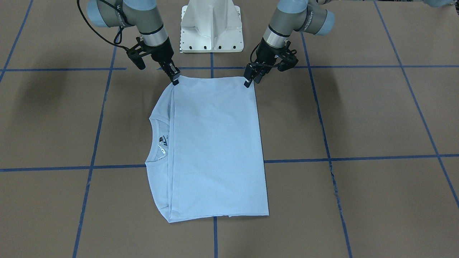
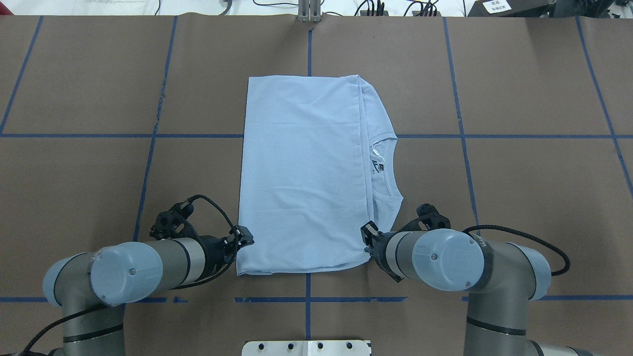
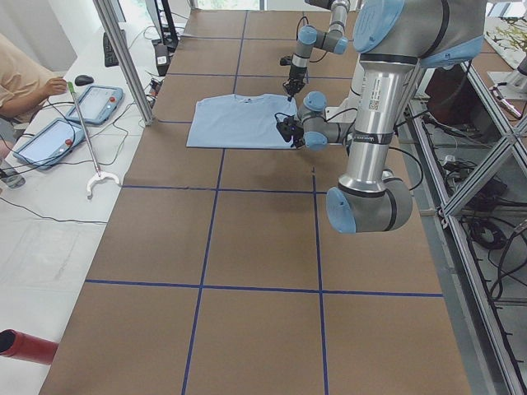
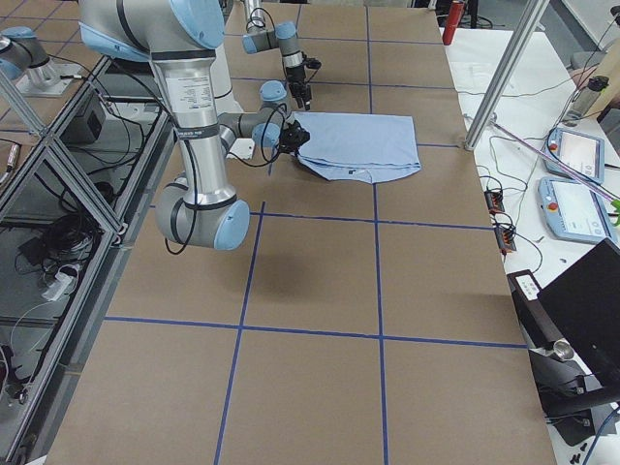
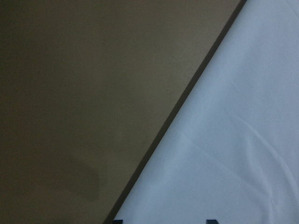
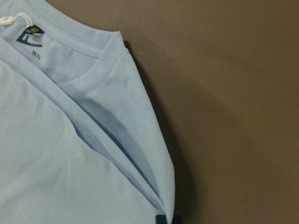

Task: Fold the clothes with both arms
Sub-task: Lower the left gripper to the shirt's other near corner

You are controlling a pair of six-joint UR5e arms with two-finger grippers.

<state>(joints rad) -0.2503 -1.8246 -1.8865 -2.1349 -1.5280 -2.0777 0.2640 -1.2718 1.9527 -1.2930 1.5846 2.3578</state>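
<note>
A light blue shirt (image 2: 301, 173) is lying flat on the brown table (image 2: 519, 198). It is folded into a long rectangle, with its top layer folded over towards the collar (image 6: 100, 51), which is sticking out on the robot's right side. Inside the neck a dark printed logo (image 6: 29, 37) is showing with a line of small print under it that is too small to read, and a white tag (image 6: 7, 21) is hanging on a loop just beside it. The left gripper (image 2: 243, 238) is sitting low at the shirt's near left corner; in its wrist view its two fingertips are standing a little apart with the cloth between them. The right gripper (image 2: 367, 236) is sitting at the near right corner, its tips drawn together and pinching the folded corner there. The white base (image 1: 211, 25) is standing at the table's edge between the two arms.
</note>
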